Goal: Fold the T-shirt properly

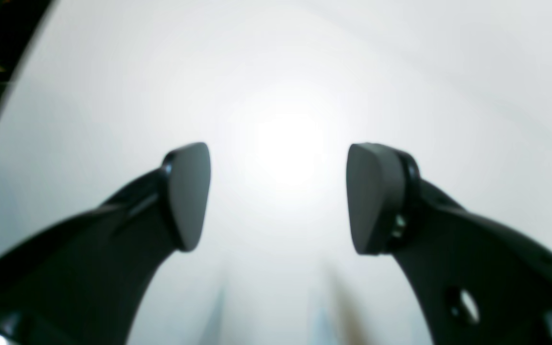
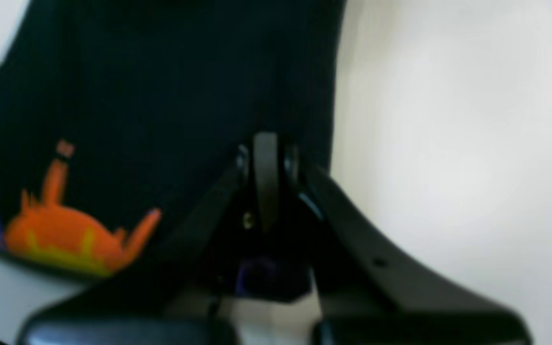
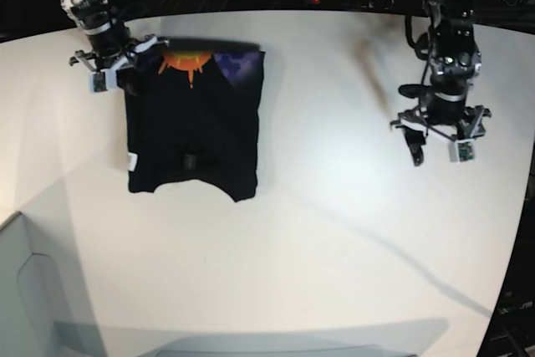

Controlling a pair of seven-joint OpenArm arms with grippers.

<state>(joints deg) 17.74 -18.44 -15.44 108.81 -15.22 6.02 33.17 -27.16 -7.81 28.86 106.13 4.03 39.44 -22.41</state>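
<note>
On white worktop (image 3: pixel 334 206), toward its far left in base view, T-shirt (image 3: pixel 192 135) lies partly folded — black, orange-and-purple print (image 3: pixel 185 62) at far edge, small white tag (image 3: pixel 132 160) at left edge. Right gripper (image 2: pixel 266 158) is above shirt's far left corner, jaws closed and empty. Left gripper (image 1: pixel 278 196) well apart over bare worktop — fingers spread, holding nothing.

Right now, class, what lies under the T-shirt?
The white table shows bare all around the T-shirt, which lies flat on it. Whatever sits beneath the cloth is covered and cannot be seen. The right gripper is shut in the air above its far corner.
</note>
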